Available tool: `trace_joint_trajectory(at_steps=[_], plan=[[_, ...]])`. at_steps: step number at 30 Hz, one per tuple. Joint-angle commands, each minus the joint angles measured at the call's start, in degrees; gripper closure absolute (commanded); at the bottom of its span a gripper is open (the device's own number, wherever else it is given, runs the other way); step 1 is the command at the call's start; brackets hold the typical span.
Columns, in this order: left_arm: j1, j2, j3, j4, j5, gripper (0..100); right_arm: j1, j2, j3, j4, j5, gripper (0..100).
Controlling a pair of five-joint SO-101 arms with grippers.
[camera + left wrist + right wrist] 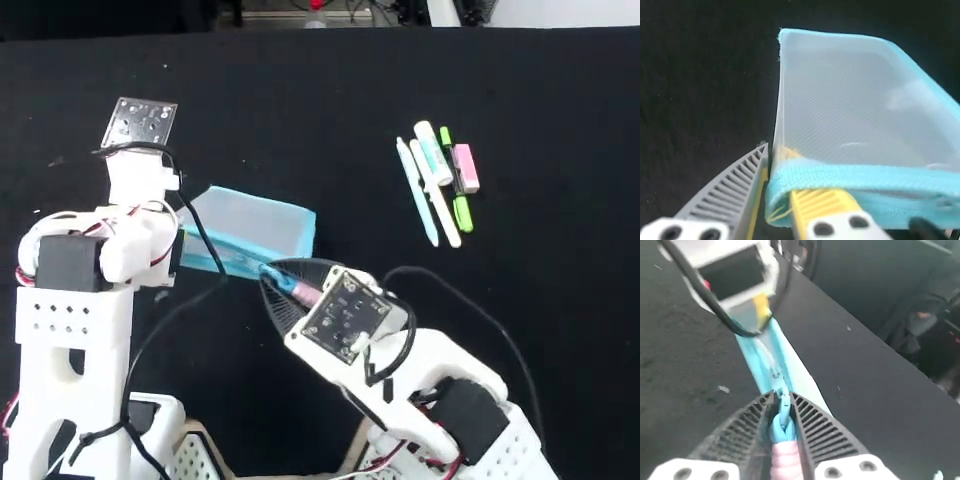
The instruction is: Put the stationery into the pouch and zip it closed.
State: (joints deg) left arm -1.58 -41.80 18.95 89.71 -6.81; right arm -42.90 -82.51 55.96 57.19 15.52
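Your left gripper (776, 169) pinches one end of the pouch (855, 100), your right gripper (783, 401) clamps narrow on the zipper pull (781, 427), and the stationery (440, 182) lies well apart on the table (560, 300).

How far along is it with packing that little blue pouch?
Barely begun. Nothing looks packed: the stationery lies in a row apart from the pouch, which looks empty. In hand: the left claw grips one end of the pouch, and the right claw pinches the zip pull at the other end. Left to do: load every item, then zip it shut.
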Motion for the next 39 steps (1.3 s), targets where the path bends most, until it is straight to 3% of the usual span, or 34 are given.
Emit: trace_joint_trajectory(at_steps=[1, 6, 15, 21, 27, 33, 39], plan=[[-0.04, -0.35, 0.13, -0.88, 0.70, 97, 8.70, -1.27, -6.81, 3.96, 0.09, 98.8], [-0.13, -0.35, -0.13, -0.88, 0.70, 97, 17.93, -0.75, -9.27, 4.92, -0.35, 98.8], [-0.22, -0.44, -0.13, -0.88, 1.05, 97, 24.35, -0.66, -9.10, 3.08, -0.35, 98.8], [-2.86, -0.44, -1.36, -0.88, 4.84, 97, 24.09, -0.66, -9.01, 2.99, -0.70, 98.8], [-2.68, -0.44, -1.71, -0.79, 4.40, 97, 17.32, 4.88, -8.66, 2.90, -3.08, 98.8], [-2.77, -0.35, -1.71, -0.79, 4.40, 79, 16.79, 12.62, -9.36, 0.09, -3.16, 98.7], [-2.95, -0.09, -1.10, -3.08, 4.40, 80, 16.79, 12.97, -9.36, 0.09, -3.16, 98.7]])
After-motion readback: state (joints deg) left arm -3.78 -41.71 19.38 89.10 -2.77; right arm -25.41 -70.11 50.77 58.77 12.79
